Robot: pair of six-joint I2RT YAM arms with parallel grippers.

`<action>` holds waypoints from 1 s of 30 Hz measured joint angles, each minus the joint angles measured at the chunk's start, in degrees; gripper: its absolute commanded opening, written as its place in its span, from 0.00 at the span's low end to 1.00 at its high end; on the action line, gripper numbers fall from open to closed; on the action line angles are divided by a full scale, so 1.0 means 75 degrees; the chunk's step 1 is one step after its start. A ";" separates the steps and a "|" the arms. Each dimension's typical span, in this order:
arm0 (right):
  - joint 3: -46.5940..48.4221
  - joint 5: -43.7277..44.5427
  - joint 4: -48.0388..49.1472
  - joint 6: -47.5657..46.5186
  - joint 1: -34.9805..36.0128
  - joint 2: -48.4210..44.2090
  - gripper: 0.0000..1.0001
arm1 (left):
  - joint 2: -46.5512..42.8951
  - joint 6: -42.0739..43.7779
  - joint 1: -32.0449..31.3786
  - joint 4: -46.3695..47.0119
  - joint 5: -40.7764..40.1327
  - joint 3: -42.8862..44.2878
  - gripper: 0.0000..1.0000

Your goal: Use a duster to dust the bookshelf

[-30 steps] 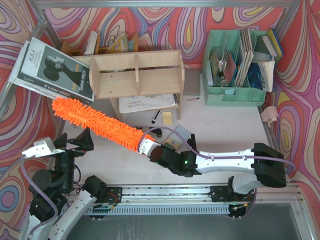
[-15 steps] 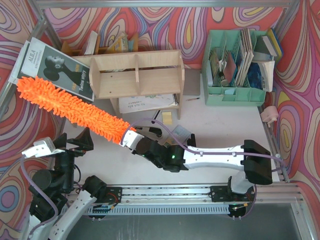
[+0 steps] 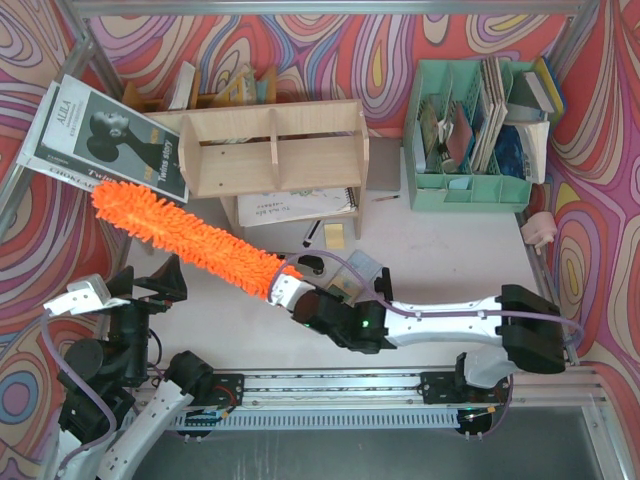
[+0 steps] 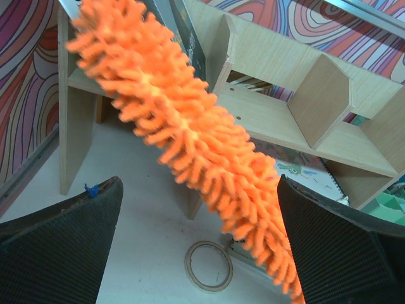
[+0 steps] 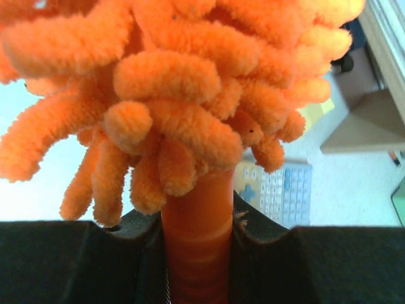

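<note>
1. Black left gripper [image 3: 150,285] hangs at the near left corner of the table [image 3: 440,260]. Its two fingers [image 4: 63,244] stand wide apart and hold nothing.
2. Seen from the left wrist, the duster [image 4: 190,136] crosses the gap between these fingers. The top view shows that it lies beyond them and is not touching.
3. Near the middle, the right gripper [image 3: 290,292] is closed tight on the thin orange handle [image 5: 197,247]. One dark finger presses on each side of it.
4. The fluffy head of the duster [image 5: 183,82] begins directly at the fingertips of this gripper.
5. From the right gripper the duster [image 3: 185,238] goes diagonally away and to the left, above the table.
6. Its far tip is by the lower edge of a magazine [image 3: 105,135], left of the bookshelf [image 3: 275,150].
7. The middle part of the duster passes just in front of the left leg of the bookshelf [image 4: 285,95]. I cannot tell if they touch.
8. A ring of tape [image 4: 209,266] lies on the table under the duster.
9. A spiral notebook [image 3: 290,207] lies under the shelf.
10. Far right stands a green organiser [image 3: 470,190].
</note>
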 measured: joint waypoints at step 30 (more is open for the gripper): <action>0.1772 -0.0085 0.0644 -0.0358 0.0044 0.0950 0.00 | 0.0000 -0.0003 0.0000 0.0000 -0.0003 -0.0003 0.98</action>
